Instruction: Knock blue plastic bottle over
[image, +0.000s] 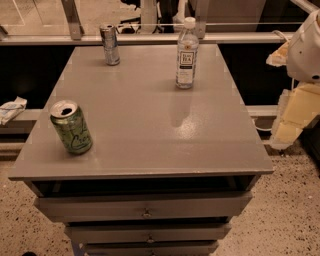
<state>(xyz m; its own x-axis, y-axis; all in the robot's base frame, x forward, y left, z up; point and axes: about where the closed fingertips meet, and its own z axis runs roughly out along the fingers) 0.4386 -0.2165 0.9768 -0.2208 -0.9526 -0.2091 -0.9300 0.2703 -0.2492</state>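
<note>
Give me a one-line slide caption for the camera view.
Blue plastic bottle upright on the grey cabinet, not yet knocked over; gripper hangs beyond the right edge.

The slim blue plastic bottle (187, 55) stands at the far right of the grey tabletop (150, 125). The slim silver can (110, 45) is at the far left and the green drink can (71, 127) near the front left, all well apart. The robot's pale end effector (294, 116) hangs beyond the tabletop's right edge, clear of the bottle.
</note>
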